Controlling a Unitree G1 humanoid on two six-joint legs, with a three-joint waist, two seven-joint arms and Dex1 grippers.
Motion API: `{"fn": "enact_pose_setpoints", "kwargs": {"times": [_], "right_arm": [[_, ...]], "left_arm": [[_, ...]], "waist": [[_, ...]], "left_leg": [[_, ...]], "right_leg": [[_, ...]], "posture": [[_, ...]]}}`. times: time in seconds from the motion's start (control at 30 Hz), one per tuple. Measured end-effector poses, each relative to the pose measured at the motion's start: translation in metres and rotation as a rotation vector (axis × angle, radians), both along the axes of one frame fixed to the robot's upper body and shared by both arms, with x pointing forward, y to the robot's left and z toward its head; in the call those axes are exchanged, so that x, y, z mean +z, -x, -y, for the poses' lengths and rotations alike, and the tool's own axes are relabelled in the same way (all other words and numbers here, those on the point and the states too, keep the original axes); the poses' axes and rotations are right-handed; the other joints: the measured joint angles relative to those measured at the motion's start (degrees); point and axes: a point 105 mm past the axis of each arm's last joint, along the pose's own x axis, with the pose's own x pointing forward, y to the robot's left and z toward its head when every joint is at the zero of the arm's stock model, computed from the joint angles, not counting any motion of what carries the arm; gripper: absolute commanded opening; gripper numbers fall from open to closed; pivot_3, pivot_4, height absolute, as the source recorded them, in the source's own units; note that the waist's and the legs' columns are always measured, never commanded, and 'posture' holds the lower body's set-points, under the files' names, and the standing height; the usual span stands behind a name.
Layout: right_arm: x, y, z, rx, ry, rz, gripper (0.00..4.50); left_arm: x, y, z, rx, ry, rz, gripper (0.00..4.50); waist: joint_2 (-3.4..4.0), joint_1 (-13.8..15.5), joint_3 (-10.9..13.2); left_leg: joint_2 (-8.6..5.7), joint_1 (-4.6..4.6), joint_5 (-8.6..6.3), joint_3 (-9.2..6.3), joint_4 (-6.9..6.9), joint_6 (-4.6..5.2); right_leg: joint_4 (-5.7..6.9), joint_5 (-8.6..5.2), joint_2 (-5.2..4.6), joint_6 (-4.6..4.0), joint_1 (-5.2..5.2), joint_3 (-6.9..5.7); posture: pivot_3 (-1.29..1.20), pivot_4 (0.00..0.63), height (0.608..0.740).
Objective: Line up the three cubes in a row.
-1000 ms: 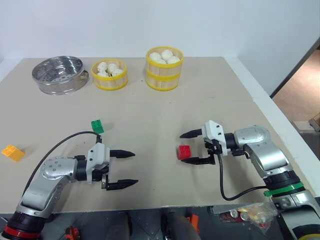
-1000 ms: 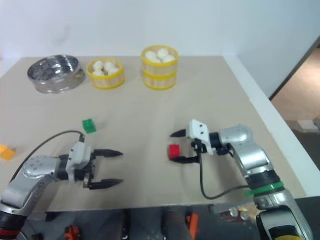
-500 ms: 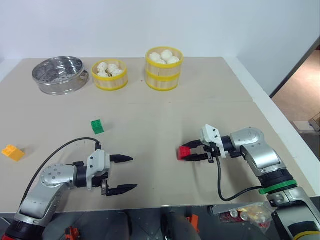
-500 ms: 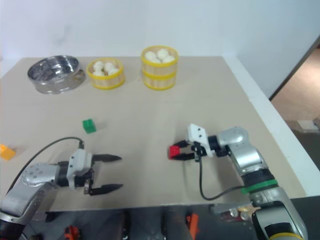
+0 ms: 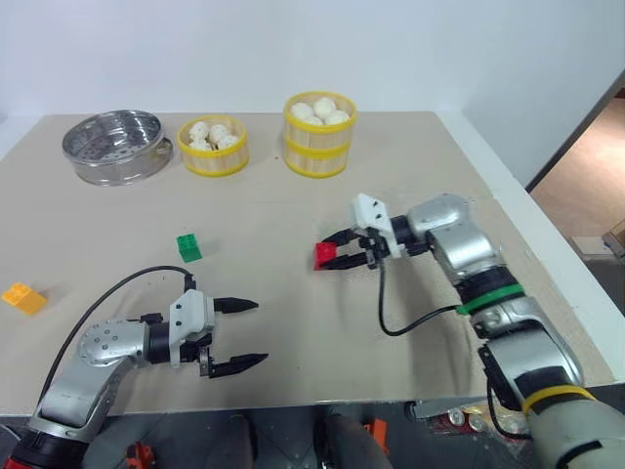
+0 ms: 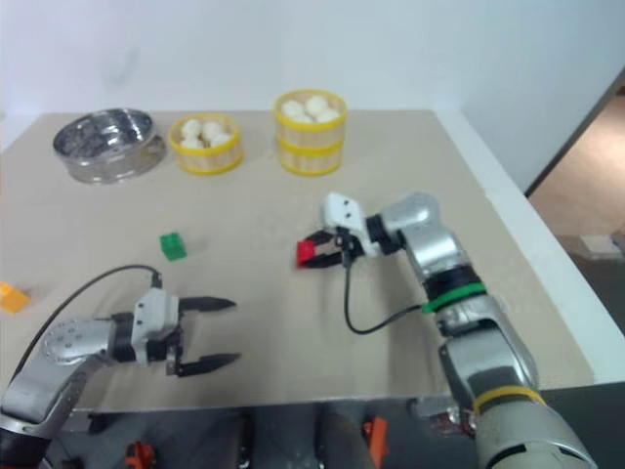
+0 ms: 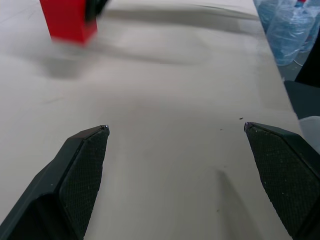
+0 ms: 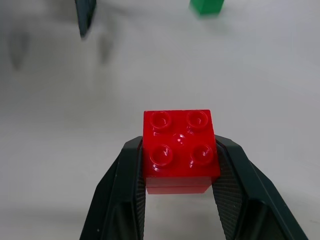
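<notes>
Nearest, the left gripper hangs low over the table with its fingers spread wide, holding nothing. Farther out, the right gripper is clamped on the red cube, pads on two opposite flat sides, studs up. Rigid, light and glossy, it probably needs a square side grip. The green cube lies beyond the left gripper; the orange-yellow cube sits well off to its outer side.

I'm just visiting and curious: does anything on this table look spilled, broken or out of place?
Nothing looks spilled or broken. The bun baskets and the metal steamer stand upright. The blocks are simply scattered: the orange one near the table's left edge, the green one alone, the red one pinched in the right tool.
</notes>
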Motion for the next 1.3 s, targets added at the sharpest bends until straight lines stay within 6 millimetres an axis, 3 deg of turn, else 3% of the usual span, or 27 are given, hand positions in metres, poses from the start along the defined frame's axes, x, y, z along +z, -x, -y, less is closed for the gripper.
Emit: {"fn": "enact_pose_setpoints", "kwargs": {"times": [0.3, 0.63, 0.7, 0.73, 0.93, 1.1, 1.2, 1.3], "right_arm": [[-0.011, -0.007, -0.006, 0.000, 0.034, -0.037, 1.24], [-0.009, -0.008, -0.015, 0.015, 0.035, -0.054, 1.24], [-0.012, -0.008, -0.014, 0.007, 0.039, -0.069, 2.26], [-0.013, -0.008, -0.014, 0.006, 0.039, -0.072, 2.40], [-0.015, -0.007, -0.012, -0.009, 0.039, -0.127, 4.44], [0.007, -0.007, -0.020, 0.001, -0.052, -0.093, 4.49], [0.043, -0.001, -0.027, 0.011, -0.182, -0.061, 4.49], [0.063, 0.009, -0.027, 0.001, -0.262, -0.045, 4.49]], "left_arm": [[0.009, -0.021, -0.024, 0.258, 0.099, 0.029, 4.50], [0.003, -0.024, -0.027, 0.299, 0.111, 0.017, 4.50], [0.005, -0.026, -0.027, 0.302, 0.115, 0.024, 4.50], [0.005, -0.026, -0.027, 0.302, 0.116, 0.026, 4.50], [0.006, -0.028, -0.021, 0.293, 0.127, 0.028, 4.50], [0.016, -0.037, -0.027, 0.380, 0.166, 0.075, 4.50], [0.034, -0.041, -0.045, 0.527, 0.216, 0.161, 4.50], [0.046, -0.044, -0.066, 0.656, 0.242, 0.218, 4.50]], "waist": [[0.01, 0.0, 0.0], [0.01, 0.0, 0.0], [0.01, 0.0, 0.0], [0.01, 0.0, 0.0], [0.02, 0.0, 0.0], [0.03, 0.0, 0.0], [0.03, 0.0, 0.0], [0.03, 0.1, 0.0]], "left_leg": [[0.02, -0.01, -0.01, 0.01, -0.01, 0.02], [0.04, 0.02, -0.01, 0.05, 0.00, 0.02], [0.04, 0.01, -0.01, 0.06, -0.01, 0.02], [0.04, 0.01, -0.01, 0.05, -0.01, 0.02], [0.04, 0.01, -0.01, 0.05, -0.01, 0.02], [0.10, 0.01, -0.01, 0.05, -0.01, 0.02], [0.14, -0.02, -0.01, 0.00, -0.03, 0.01], [0.14, -0.01, -0.02, -0.04, -0.06, 0.00]], "right_leg": [[0.04, 0.10, 0.01, 0.16, -0.05, 0.02], [0.06, 0.14, 0.02, 0.10, -0.05, 0.03], [0.06, 0.14, 0.02, 0.11, -0.06, 0.04], [0.06, 0.15, 0.02, 0.11, -0.06, 0.04], [0.07, 0.16, 0.03, 0.12, -0.06, 0.04], [0.08, 0.17, 0.08, 0.14, -0.07, 0.05], [0.09, 0.15, 0.10, 0.13, -0.09, 0.03], [0.09, 0.10, 0.10, 0.09, -0.07, -0.03]], "posture": [[0.00, 0.150, 0.740], [0.00, 0.150, 0.740], [0.00, 0.150, 0.740], [0.00, 0.150, 0.740], [0.00, 0.150, 0.740], [0.00, 0.150, 0.740], [0.00, 0.150, 0.740], [0.00, 0.150, 0.740]]}}
